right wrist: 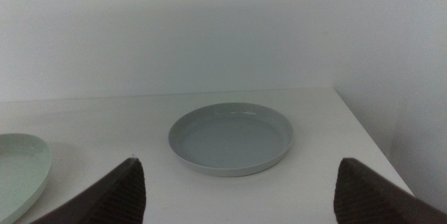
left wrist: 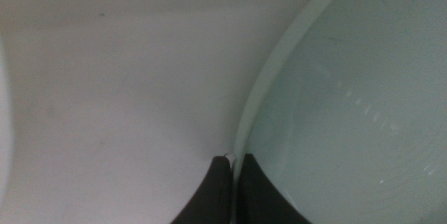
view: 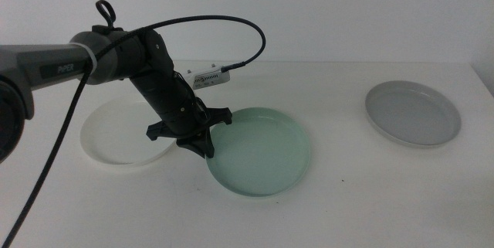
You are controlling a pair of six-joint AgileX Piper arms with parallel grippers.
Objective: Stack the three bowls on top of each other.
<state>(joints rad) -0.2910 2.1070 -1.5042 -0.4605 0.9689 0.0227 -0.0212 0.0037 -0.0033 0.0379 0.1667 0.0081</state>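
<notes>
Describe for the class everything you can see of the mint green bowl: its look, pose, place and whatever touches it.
The mint green bowl is shallow, round and plate-like with a low rim and a smooth, glossy surface, seemingly glazed ceramic. It is empty and sits on the white table, between the white bowl and the grey bowl. The left gripper has its dark jaws closed on the rim at the edge nearest the white bowl. Whether that edge is lifted cannot be told.

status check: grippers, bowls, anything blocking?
Left gripper shut on mint bowl rim. Right gripper open, waiting, facing grey bowl. White bowl beside mint; nothing stacked, nothing blocking.
</notes>
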